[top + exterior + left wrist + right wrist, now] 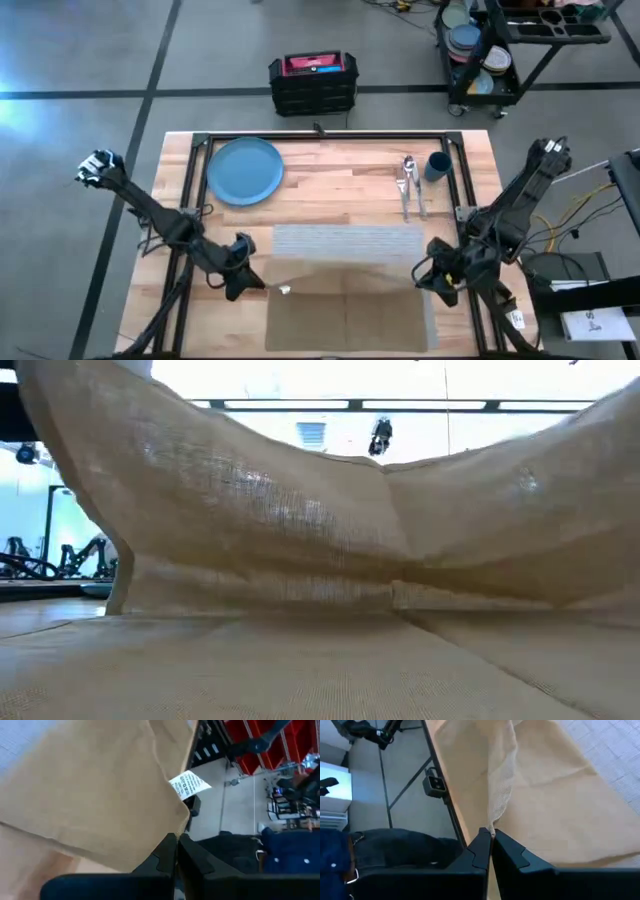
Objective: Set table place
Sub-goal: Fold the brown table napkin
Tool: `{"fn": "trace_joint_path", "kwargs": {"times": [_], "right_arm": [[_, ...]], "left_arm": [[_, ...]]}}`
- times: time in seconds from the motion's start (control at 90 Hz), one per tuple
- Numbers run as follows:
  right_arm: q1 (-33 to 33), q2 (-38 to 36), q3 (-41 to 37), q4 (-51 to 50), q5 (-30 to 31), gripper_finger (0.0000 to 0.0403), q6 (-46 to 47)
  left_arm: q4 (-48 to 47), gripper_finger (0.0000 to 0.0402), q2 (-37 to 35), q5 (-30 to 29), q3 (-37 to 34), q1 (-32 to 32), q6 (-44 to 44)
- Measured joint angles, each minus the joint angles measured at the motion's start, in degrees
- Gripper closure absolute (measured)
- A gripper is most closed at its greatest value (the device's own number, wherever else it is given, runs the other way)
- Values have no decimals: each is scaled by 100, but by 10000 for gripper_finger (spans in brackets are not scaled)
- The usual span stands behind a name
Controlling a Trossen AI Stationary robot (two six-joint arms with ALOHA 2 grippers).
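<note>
We hold the tan cloth napkin (345, 300) by its two far corners over the grey woven placemat (345, 243) on the table: left tool (176, 840) and right tool (491, 836) both pinched on it. Light, limp, it sags between them; corners grip best.

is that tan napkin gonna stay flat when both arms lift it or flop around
Probably flop. The tan napkin sags in the middle between the two pinched corners in the low view, so it looks soft, not stiff. It also looks light: the left end effector and right end effector each hold it by a thin pinch. Expect folds and swinging when it is moved.
</note>
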Motion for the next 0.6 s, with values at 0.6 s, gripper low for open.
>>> {"fn": "trace_joint_path", "kwargs": {"times": [0.6], "right_arm": [[219, 460, 0, 274, -406, 403, 451]], "left_arm": [[768, 402, 1221, 12, 0, -360, -393]]}}
